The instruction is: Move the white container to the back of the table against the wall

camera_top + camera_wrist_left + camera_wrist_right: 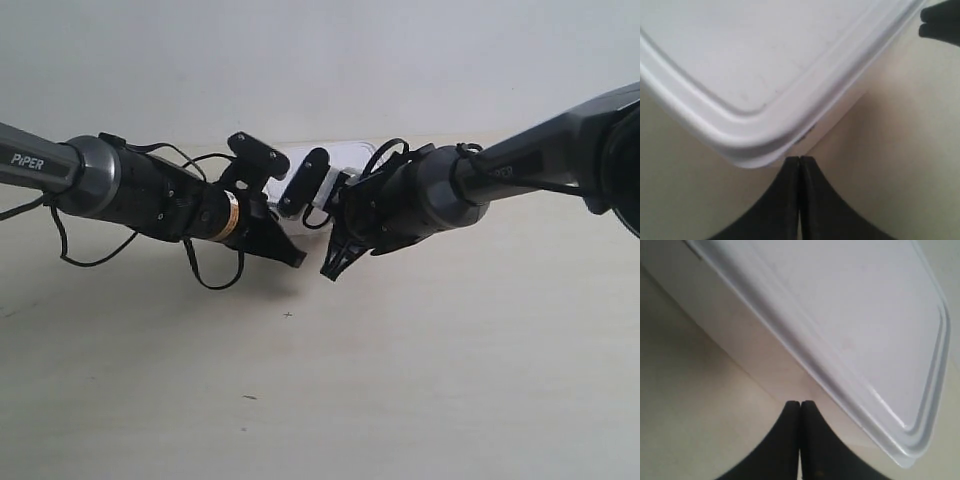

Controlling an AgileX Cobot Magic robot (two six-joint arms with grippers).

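The wall point(300, 60) is seen plain & pale across the top of the exterior view, w/ the table point(420, 400) filling the rest below it. Two dark arms are reached in from opp. sides: the arm at the exterior view's left point(130, 185) and the arm at the exterior view's right point(470, 180). Their wrists nearly meet at centre, and loose black cables point(215, 275) are hung off them.

The white container point(345, 158) is set on the table behind & between the two wrists, close to the wall line. Whether the wall is touched can't be told, since most of the box is hidden by the arms.

In the left wrist view the left gripper point(799, 162) is seen w/ fingers pressed flat together, nothing held. Its tip is placed right at a rounded corner of the container, just under the lid point(765, 55) rim. A dark pronged tip point(940, 20) is seen past the container's other side.

In the right wrist view the right gripper point(800, 405) is likewise pinched together on nothing, its tip set just beside the container's long side wall, below the lid edge. Actual contact can't be confirmed for either.

Tiny dark specks point(288, 315) are dotted on the near table.
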